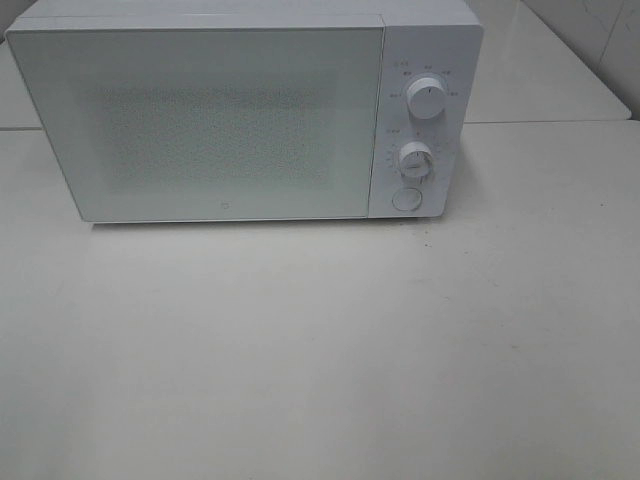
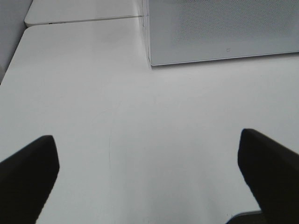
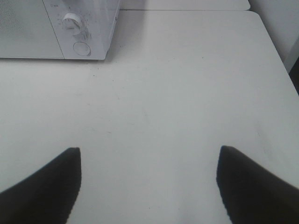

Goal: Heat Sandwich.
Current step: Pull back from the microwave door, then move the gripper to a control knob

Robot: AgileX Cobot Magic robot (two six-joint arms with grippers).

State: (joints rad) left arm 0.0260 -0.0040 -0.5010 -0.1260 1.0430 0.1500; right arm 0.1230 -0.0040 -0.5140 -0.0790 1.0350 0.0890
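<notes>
Nearest: the left fingers [image 2: 28, 172] stand spread wide over bare worktop [image 1: 320, 350], nothing between them. The right fingers [image 3: 42, 186] are likewise well parted and hold nothing. Neither pair appears in the high view, so both arms sit back from the working area.

Middle ground: the worktop in front of the appliance carries no item.

Far: the microwave [image 1: 240, 110] stands at the back with its door [image 1: 200, 120] closed flush. Right of the door are an upper dial [image 1: 427, 100], a lower dial [image 1: 415, 160] and a round button [image 1: 406, 198] beneath them.

The sandwich is not visible in any view. Whether it lies behind the speckled door cannot be told.

Risks, as judged:
- Turning a dial with the cavity empty, caused by the unconfirmed contents.
- Widely parted fingers slipping round a small dial without turning it.
- A hard press on the button shoving the microwave backward.
- A released door swinging into a nearby arm.
</notes>
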